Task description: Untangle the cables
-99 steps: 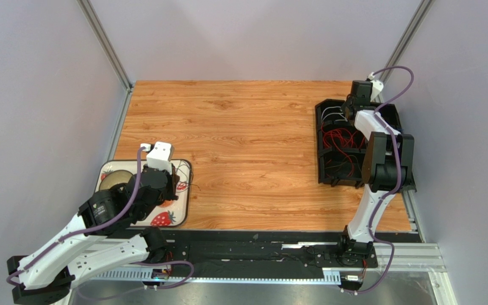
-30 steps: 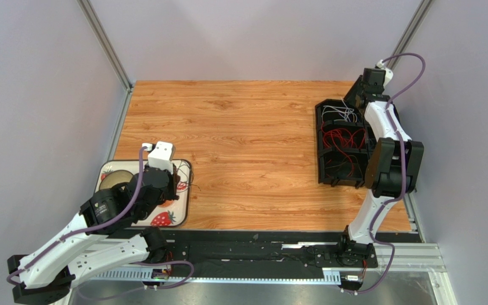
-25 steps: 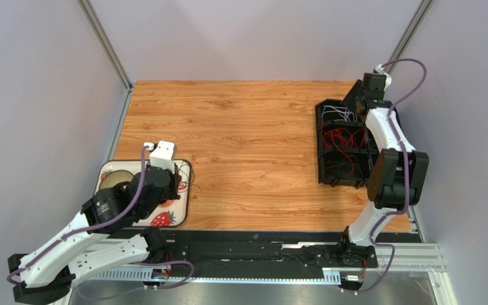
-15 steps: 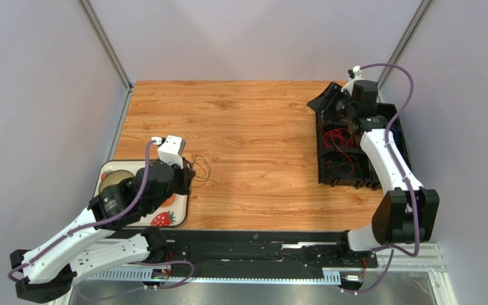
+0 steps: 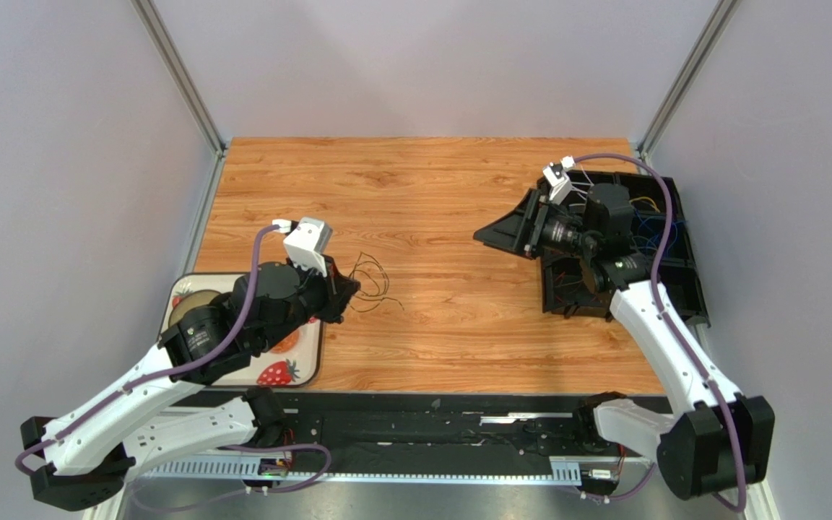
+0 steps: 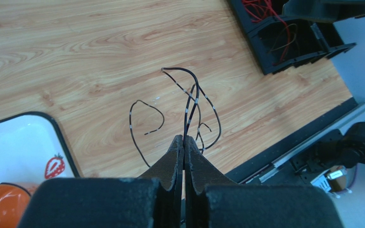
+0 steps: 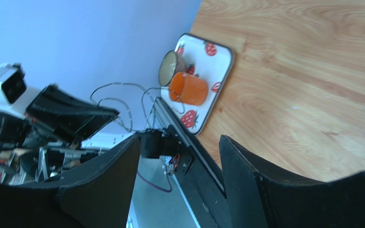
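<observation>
Because tangled cables need room to be pulled apart, the top view shows the left hand [image 5: 350,290] clamped on a dark cable [image 5: 373,280], holding its loops out over the bare surface [image 5: 431,184], just right of the tray [image 5: 318,325]. The right hand [image 5: 488,234] points left toward it from beside the bin [image 5: 561,295], probably coming to take a second grip. In the left wrist view, the pads are pressed together on the cable's near end. Several thin loops fan forward, crossing one another, though I cannot tell whether they touch the wood. Red cables [image 6: 265,9] sit in the bin's compartments, well apart. In the right wrist view, the fingers stand apart with nothing between them. Beyond them lie the tray and an orange cup [image 7: 189,88].
</observation>
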`<state>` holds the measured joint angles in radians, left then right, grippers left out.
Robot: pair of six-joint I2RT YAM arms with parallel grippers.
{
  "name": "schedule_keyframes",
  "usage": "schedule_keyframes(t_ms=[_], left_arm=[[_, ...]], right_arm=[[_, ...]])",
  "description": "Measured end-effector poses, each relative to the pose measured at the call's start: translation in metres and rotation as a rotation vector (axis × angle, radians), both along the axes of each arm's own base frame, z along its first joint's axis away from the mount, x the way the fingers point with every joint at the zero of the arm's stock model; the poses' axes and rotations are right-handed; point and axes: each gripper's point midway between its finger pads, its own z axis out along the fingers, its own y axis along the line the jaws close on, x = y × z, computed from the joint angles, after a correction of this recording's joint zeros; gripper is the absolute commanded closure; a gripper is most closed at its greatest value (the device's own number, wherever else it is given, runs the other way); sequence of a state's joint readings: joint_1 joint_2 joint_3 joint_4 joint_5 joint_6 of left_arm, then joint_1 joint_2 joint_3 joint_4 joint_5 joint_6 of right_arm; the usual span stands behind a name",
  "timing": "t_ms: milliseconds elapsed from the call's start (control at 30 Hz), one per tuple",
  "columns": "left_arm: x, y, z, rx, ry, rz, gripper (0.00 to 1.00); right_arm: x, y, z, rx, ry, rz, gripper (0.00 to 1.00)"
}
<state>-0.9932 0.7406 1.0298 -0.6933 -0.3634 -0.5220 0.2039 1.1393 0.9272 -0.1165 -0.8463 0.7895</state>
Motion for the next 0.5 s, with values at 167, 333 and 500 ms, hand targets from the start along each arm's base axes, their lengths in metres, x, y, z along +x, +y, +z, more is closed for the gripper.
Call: schedule_keyframes(t_ms=[167,333,500], left_arm=[[-0.006,-0.016,0.014,-0.072,-0.014,-0.074,1.0],[-0.018,-0.032,0.039,-0.188,-0.056,-0.176,1.0],[-0.027,-0.042,0.056,-0.258,-0.084,-0.255,1.0]], right_arm=[[-0.042,0.018,0.021,0.042,-0.072,0.113,0.33],[-0.055,0.021,0.028,0.076,-0.074,0.159,0.33],[-0.062,0.024,0.032,0.094,-0.067,0.198,0.3]])
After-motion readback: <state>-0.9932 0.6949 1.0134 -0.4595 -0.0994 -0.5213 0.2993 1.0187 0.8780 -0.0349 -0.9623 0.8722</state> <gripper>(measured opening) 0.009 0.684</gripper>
